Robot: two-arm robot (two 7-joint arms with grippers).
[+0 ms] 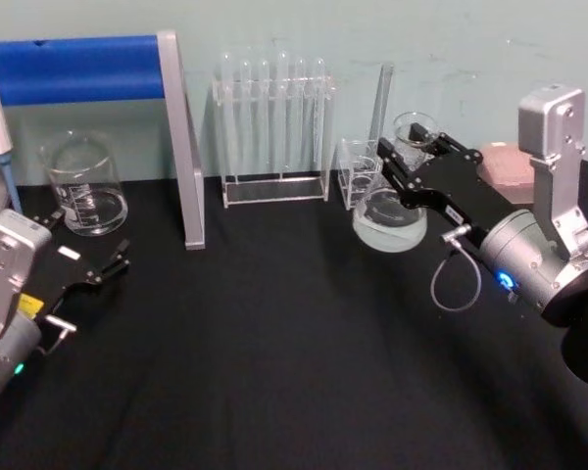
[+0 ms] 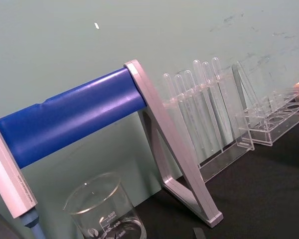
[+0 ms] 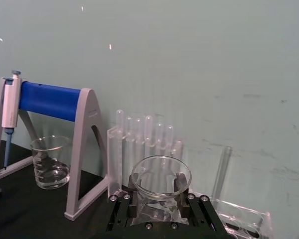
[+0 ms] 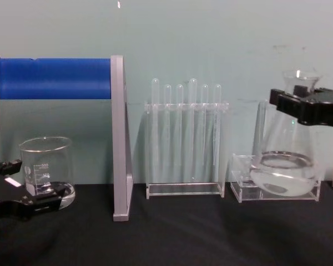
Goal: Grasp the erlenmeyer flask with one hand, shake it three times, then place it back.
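Just to the right of the clear acrylic test tube rack (image 1: 274, 147) (image 4: 184, 149) with its 6 thin tubes, the clear glass conical erlenmeyer flask (image 1: 389, 220) (image 4: 283, 172) (image 3: 161, 179) hangs about upright in the black right gripper (image 1: 412, 157) (image 4: 305, 105) (image 3: 158, 191). The claw is closed on the narrow neck just under the flared rim, 1 finger on each side. The flask has a wide round base that holds a shallow layer of clear liquid, and sloping walls that are see-through above it. In the chest view its base seems raised just off the black table (image 1: 274, 343), in front of a small clear acrylic box rack (image 1: 356, 171) (image 4: 241, 177) that stands beside the test tube rack on the same side. Left of the test tube rack stands a grey frame with a blue cylindrical bar (image 1: 78, 69) (image 4: 55, 78). Under the bar is a cylindrical glass beaker (image 1: 83, 186) (image 4: 46, 166) with a little liquid in it. The black left gripper (image 1: 83, 245) (image 4: 28, 185) sits low by that beaker, its claw spread wide and holding nothing.
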